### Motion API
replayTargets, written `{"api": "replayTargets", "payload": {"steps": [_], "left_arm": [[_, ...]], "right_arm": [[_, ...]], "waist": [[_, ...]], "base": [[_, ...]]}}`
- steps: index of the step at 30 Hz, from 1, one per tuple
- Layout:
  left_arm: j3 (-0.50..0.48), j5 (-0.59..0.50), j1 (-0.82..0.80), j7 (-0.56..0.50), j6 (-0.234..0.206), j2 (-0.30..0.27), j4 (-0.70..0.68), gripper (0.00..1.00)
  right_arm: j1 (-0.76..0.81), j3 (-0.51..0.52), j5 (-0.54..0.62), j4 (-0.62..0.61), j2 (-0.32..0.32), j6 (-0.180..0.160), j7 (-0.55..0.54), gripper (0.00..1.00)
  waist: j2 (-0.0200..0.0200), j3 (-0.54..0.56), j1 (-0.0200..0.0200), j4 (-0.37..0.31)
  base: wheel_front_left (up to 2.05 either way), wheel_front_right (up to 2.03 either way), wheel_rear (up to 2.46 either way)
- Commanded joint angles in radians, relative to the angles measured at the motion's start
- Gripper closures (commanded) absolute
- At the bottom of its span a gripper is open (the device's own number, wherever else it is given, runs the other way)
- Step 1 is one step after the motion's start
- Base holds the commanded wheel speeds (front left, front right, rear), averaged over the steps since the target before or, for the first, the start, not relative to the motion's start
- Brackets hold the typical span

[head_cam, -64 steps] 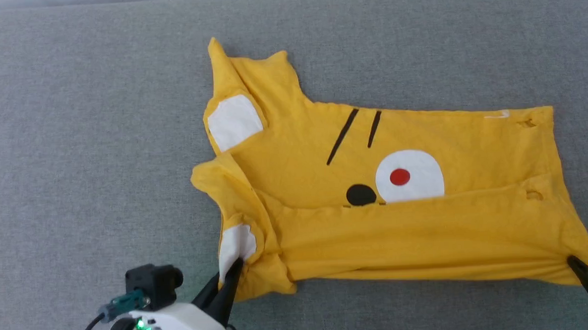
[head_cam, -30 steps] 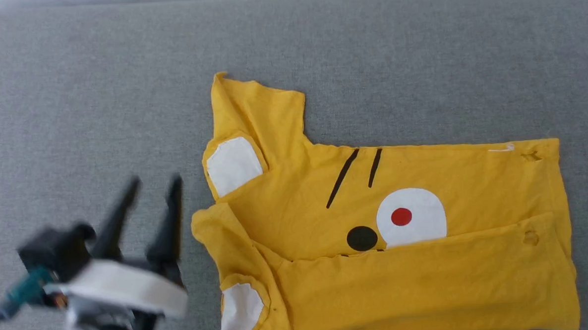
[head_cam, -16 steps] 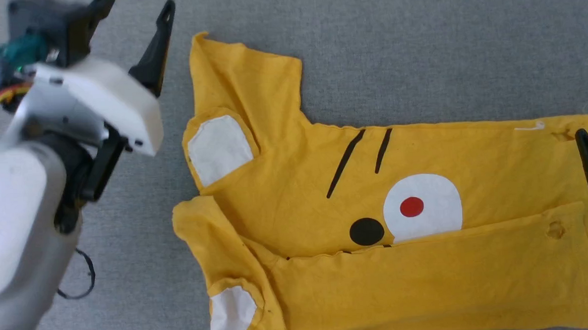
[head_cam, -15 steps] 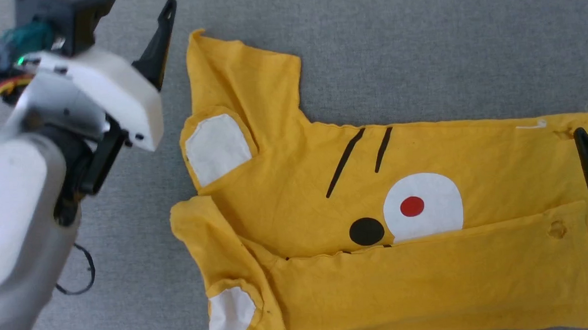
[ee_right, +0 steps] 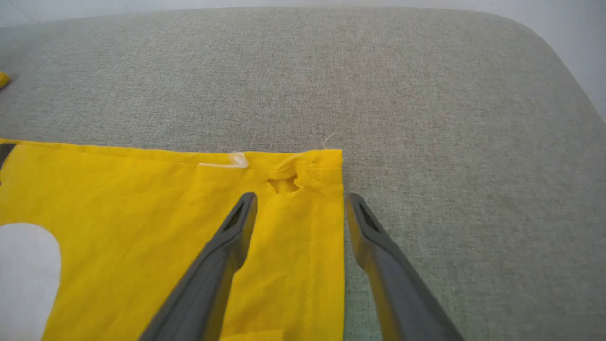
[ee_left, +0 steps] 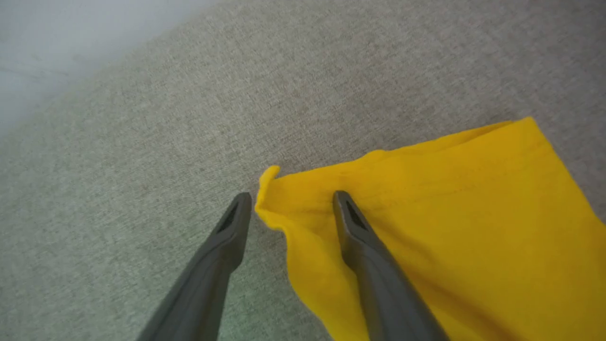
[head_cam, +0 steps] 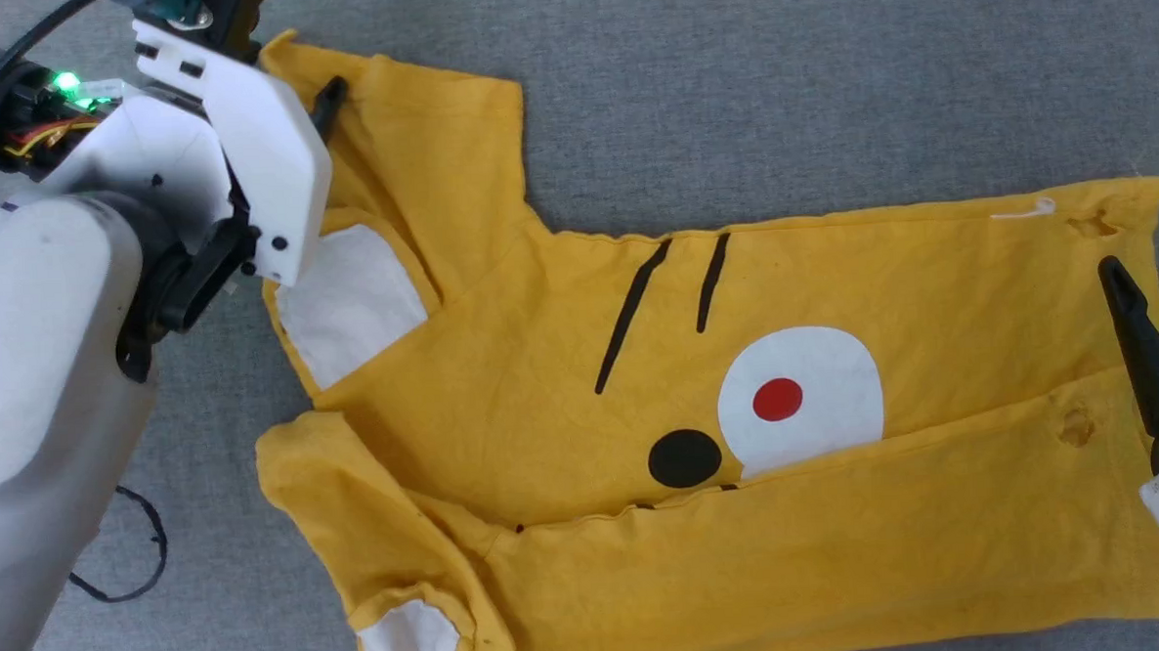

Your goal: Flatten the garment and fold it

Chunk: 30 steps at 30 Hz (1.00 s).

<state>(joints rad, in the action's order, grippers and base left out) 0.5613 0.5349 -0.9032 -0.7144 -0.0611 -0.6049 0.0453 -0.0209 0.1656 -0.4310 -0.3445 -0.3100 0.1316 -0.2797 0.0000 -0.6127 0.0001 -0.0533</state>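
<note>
As shirt (head_cam: 832,285) lies lengthwise left-right, we note left claw (ee_left: 291,196) astride its sleeve tip (ee_left: 270,189), right claw (ee_right: 300,196) astride hem corner (ee_right: 326,166), both spread.

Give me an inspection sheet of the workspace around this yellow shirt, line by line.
Surface: grey fabric surface, flat.
Job's things: yellow T-shirt lying flat, near long edge folded up over the tiger face; small holes near the hem.
Clutter: nothing seen.
Grippers: left gripper open, straddling the far sleeve's corner; right gripper open, straddling the hem's far corner.
Cables: thin black cable looped on the surface beside the left forearm.
Surroundings: pale blurred background beyond the surface's edge.
</note>
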Motion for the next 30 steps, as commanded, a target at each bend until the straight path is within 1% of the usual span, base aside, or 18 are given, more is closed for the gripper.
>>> {"api": "replayTargets", "payload": {"steps": [1,3,6,12,14,17,20,22,26,29,30], "left_arm": [[0.005,-0.001,0.003,-0.009,0.005,-0.014,0.009,1.00],[0.001,0.012,0.014,-0.011,0.005,-0.015,0.015,1.00],[-0.008,0.008,0.019,0.022,-0.003,-0.016,0.015,1.00],[-0.021,0.013,0.033,0.098,-0.004,-0.002,0.023,1.00],[-0.022,0.017,0.038,0.113,-0.003,0.003,0.027,1.00],[-0.022,0.023,0.040,0.126,-0.002,0.009,0.026,1.00],[-0.022,0.026,0.036,0.131,-0.002,0.015,0.020,1.00],[-0.021,0.027,0.032,0.133,-0.003,0.018,0.015,1.00],[-0.019,0.028,0.024,0.135,-0.006,0.025,0.010,1.00],[-0.017,0.028,0.020,0.139,-0.008,0.029,0.011,1.00],[-0.017,0.028,0.020,0.140,-0.008,0.030,0.013,1.00]], "right_arm": [[-0.021,0.001,-0.002,0.003,-0.002,-0.001,0.008,0.00],[-0.024,0.000,-0.003,0.005,-0.005,-0.001,0.008,0.00],[-0.034,-0.002,-0.001,-0.002,-0.022,-0.001,0.003,0.00],[-0.101,0.006,-0.021,-0.036,-0.102,-0.001,-0.041,0.00],[-0.133,0.007,-0.045,-0.028,-0.128,-0.001,-0.079,0.00],[-0.170,-0.001,-0.065,0.013,-0.183,-0.001,-0.166,0.00],[-0.196,-0.010,-0.080,0.066,-0.226,-0.001,-0.259,0.00],[-0.212,-0.024,-0.081,0.087,-0.253,-0.001,-0.295,0.00],[-0.229,-0.046,-0.103,0.122,-0.262,-0.001,-0.353,0.00],[-0.225,-0.060,-0.127,0.134,-0.251,-0.001,-0.404,0.00],[-0.219,-0.064,-0.135,0.137,-0.251,-0.001,-0.427,0.06]], "waist": [[0.0000,-0.008,-0.0001,-0.011],[0.0000,-0.007,-0.0001,-0.014],[0.0000,0.001,-0.0001,-0.011],[0.0000,0.037,-0.0001,0.004],[0.0000,0.045,-0.0001,0.010],[0.0000,0.043,-0.0001,0.021],[0.0000,0.027,-0.0001,0.035],[0.0000,0.013,-0.0001,0.045],[0.0000,-0.014,-0.0001,0.061],[0.0000,-0.023,-0.0001,0.068],[0.0000,-0.025,-0.0001,0.069]], "base": [[0.00,0.00,0.00],[0.00,0.00,0.00],[0.00,0.00,0.00],[0.00,0.00,0.00],[0.00,0.00,0.00],[0.00,0.00,0.00],[0.00,0.00,0.00],[0.00,0.00,0.00],[0.00,0.00,0.00],[0.00,0.00,0.00],[0.00,0.00,0.00]]}}
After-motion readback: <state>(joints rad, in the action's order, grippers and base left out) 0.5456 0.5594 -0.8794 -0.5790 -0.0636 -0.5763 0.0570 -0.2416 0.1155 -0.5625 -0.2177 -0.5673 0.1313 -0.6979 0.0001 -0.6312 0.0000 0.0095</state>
